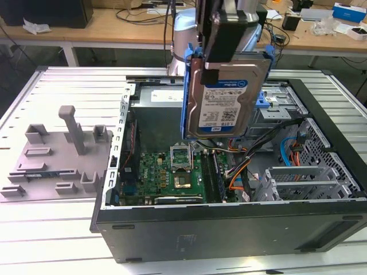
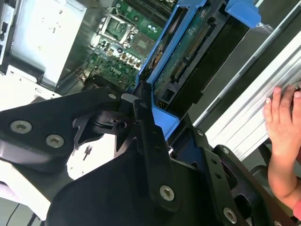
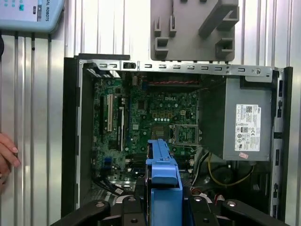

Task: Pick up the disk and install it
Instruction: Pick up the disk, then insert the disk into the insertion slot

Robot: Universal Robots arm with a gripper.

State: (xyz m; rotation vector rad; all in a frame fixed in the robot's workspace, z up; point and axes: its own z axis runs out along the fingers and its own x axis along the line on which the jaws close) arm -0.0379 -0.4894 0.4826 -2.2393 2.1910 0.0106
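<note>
The open computer case (image 1: 229,229) lies on its side on the table (image 1: 57,86). Over its inside hangs the disk (image 1: 225,94), upright, with its long axis pointing straight down from the gripper (image 1: 207,64), which pinches its upper end. Farther off, a person's hand (image 2: 282,132) rests on the table beside the case.

A white-and-blue printed label (image 1: 225,106) with barcodes lies on the disk (image 1: 243,71) at the exterior view's upper centre; in the first wrist view a white sticker (image 3: 247,127) of small print sits on the grey power supply (image 3: 214,122), and dark lettering marks a pale blue device (image 3: 28,14).
</note>
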